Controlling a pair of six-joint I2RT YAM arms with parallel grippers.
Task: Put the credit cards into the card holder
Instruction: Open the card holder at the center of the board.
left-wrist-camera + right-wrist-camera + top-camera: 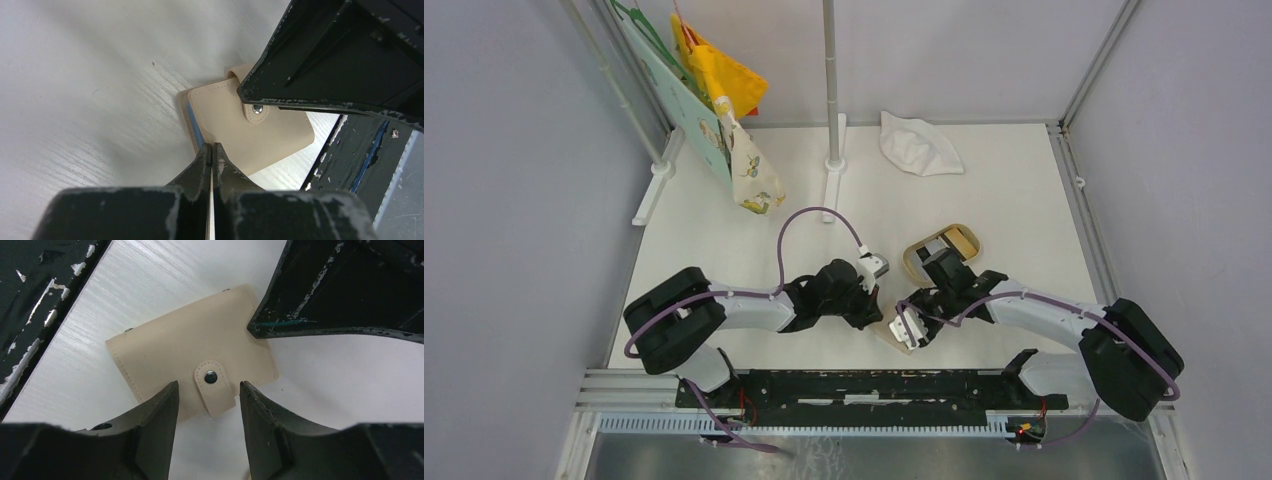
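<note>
The surface (724, 230) is smooth and the beige card holder (175, 347) is light, so sliding is your main risk. The holder lies flat near the near edge, between the two arms, folded shut with its snap fastened. No card can go in until it is opened.

Your right gripper (209, 385) hangs just over it, jaws about half open, one on each side of the snap tab (220, 400) and gripping nothing. If you close and pull, I'd expect the whole holder to lift or drag rather than the snap to pop.

The left gripper (212, 152) has its jaws fully together, tips at the holder's edge beside the blue lining. That narrow contact could slip off, and then nothing would hold the holder down.

The two grippers are close together and could knock each other.

The tan oval tray (914, 262) sits just beyond. I cannot tell whether the cards are in it.
</note>
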